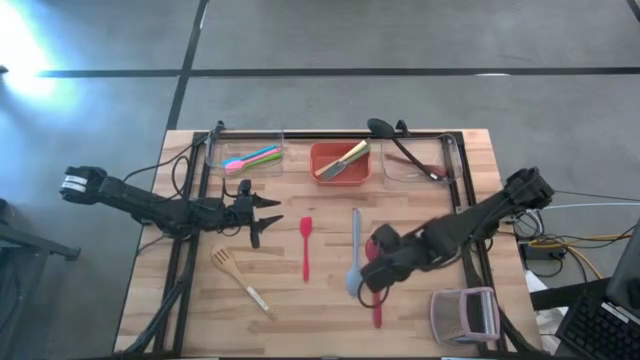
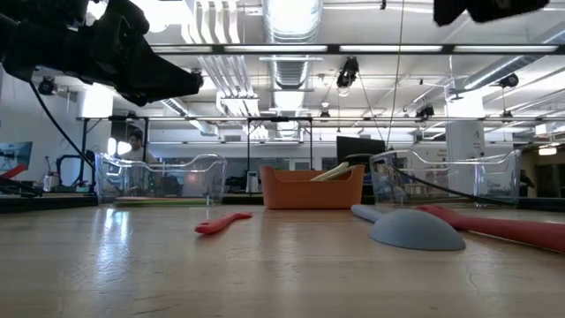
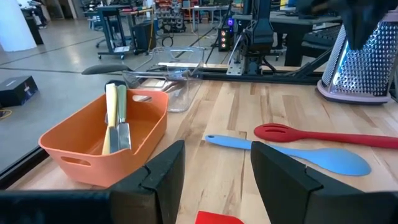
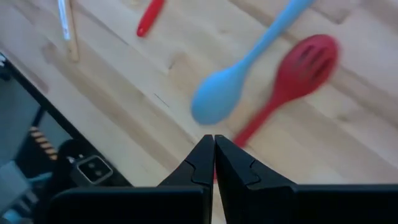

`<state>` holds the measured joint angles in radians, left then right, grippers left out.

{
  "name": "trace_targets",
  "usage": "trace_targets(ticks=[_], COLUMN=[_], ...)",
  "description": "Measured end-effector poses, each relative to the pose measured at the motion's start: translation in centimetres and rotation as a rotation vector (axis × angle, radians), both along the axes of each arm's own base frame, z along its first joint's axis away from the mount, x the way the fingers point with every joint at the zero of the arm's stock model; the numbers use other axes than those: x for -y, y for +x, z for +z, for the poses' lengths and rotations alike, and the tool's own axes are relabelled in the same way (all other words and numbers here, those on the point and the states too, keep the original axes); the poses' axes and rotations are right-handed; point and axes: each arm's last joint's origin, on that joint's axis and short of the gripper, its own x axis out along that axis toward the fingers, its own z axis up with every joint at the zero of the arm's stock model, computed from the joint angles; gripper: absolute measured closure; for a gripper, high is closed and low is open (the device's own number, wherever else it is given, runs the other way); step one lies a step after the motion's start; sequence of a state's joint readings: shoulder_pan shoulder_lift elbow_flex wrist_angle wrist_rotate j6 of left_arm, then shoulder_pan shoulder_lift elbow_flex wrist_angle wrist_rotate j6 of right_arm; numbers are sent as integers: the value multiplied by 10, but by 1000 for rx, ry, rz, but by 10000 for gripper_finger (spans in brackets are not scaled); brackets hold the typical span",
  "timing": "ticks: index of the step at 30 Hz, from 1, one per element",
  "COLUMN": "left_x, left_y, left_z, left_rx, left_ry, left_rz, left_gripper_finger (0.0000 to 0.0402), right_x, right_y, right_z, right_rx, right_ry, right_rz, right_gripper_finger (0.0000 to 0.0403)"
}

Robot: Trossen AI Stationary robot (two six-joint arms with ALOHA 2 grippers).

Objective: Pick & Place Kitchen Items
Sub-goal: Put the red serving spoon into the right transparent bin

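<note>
High view: left gripper (image 1: 262, 218) over the table's left middle, fingers about half open, holding nothing. Right gripper (image 1: 372, 285) over the right front, above the blue spoon (image 1: 354, 262) and the red slotted spoon (image 1: 376, 288). Between the 2 grippers, a small red spatula (image 1: 306, 247) flat on the wood. Nearer the front left, a pale wooden slotted spatula (image 1: 240, 282) lying at a slant. Along the back edge, 3 bins: a clear bin (image 1: 243, 150) on the left with pink, blue and green utensils (image 1: 252, 158) inside, an orange bin (image 1: 340, 163) in the middle with 2 pale utensils (image 1: 345, 160), a second clear bin (image 1: 422, 160) on the right with a black ladle (image 1: 396, 143) leaning across it. A pink-framed grater (image 1: 465, 314) at the front right corner.

Low view: blue spoon's bowl face down on the table, red slotted spoon just beside it, red spatula further left, orange bin behind, between the clear bins.

Left wrist view: 2 dark fingers (image 3: 163, 177) partly apart, nothing between; orange bin, blue spoon, red slotted spoon and grater ahead.

Right wrist view: fingers (image 4: 202, 163) pressed together, empty; blue spoon and red slotted spoon side by side below, blurred, with a gap between the bowls.
</note>
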<state>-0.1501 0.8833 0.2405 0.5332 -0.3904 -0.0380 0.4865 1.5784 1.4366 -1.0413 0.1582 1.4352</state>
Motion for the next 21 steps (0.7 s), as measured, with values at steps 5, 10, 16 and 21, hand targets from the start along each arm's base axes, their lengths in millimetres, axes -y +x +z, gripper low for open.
trace_targets(ticks=[5, 10, 16, 21], left_x=[0, 0, 0, 0], left_y=[0, 0, 0, 0], left_z=[0, 0, 0, 0], left_rx=[-2, -4, -4, -4], left_ry=[0, 7, 7, 8], left_rz=[0, -1, 0, -1], left_gripper_finger=[216, 216, 216, 216], right_x=[-3, -3, -1, -4], right_y=[5, 1, -4, -7], right_z=[-34, -57, -76, -95], right_rx=[31, 6, -30, -51], right_ry=[24, 42, 84, 198], right_rz=[-27, -80, -147, -179], right_gripper_finger=[393, 362, 274, 203])
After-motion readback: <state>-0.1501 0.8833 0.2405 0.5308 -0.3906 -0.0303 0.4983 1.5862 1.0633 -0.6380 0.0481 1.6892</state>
